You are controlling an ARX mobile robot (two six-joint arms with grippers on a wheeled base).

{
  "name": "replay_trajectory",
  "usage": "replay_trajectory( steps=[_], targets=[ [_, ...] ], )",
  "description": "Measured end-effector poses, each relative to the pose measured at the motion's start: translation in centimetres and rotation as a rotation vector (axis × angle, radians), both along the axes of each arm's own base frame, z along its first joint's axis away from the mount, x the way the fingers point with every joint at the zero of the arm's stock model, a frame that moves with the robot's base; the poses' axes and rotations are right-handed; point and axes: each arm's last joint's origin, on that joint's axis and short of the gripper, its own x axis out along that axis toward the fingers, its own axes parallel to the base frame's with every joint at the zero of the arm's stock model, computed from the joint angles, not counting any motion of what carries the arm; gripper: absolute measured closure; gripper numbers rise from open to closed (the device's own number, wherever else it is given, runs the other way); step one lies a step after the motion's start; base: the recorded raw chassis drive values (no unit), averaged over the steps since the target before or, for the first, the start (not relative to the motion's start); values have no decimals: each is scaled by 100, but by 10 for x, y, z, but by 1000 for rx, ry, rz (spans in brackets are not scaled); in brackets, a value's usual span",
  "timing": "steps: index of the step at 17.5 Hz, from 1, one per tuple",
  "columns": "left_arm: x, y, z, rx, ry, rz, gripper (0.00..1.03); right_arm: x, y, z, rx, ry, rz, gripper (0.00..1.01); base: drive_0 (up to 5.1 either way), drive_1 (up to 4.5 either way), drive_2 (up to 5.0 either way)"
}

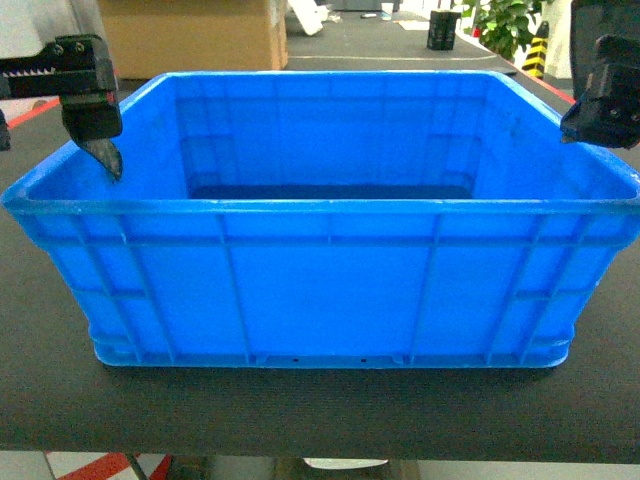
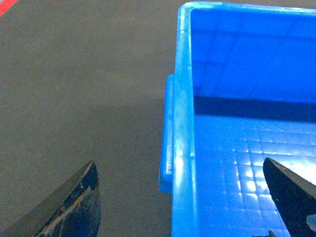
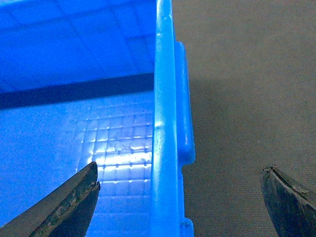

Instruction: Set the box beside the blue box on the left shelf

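The box (image 1: 320,280), a big bright-blue ribbed crate, stands empty on a dark table (image 1: 320,410) right in front of me. My left gripper (image 1: 100,150) hangs open over the crate's left rim. In the left wrist view the left gripper (image 2: 180,168) straddles that wall of the box (image 2: 247,98), one finger outside and one inside, without touching it. My right gripper (image 1: 600,110) is open above the right rim. In the right wrist view the right gripper (image 3: 180,171) straddles the wall of the box (image 3: 74,74) the same way. The left shelf and the other blue box are out of view.
Behind the crate stand a cardboard box (image 1: 190,35), a small black object (image 1: 443,30), a green plant (image 1: 510,25) and a yellow-black striped post (image 1: 537,50). Bare dark tabletop lies outside both side walls (image 2: 74,98).
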Motion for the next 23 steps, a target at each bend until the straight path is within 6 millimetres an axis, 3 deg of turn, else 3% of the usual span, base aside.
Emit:
replay_trajectory(
  steps=[3, 8, 20, 21, 23],
  targets=[
    [8, 4, -24, -36, 130, 1, 5, 6, 10, -13, 36, 82, 25, 3, 0, 0, 0],
    [8, 3, -27, -32, 147, -1, 5, 6, 11, -17, 44, 103, 22, 3, 0, 0, 0],
    [10, -1, -24, 8, 148, -51, 89, 7, 11, -17, 22, 90, 20, 86, 0, 0, 0],
    [11, -1, -22, -2, 143, -68, 94, 7, 12, -16, 3, 85, 25, 91, 0, 0, 0],
    [12, -1, -21, -5, 133, -71, 94, 7, 12, -16, 1, 77, 27, 91, 0, 0, 0]
  ],
)
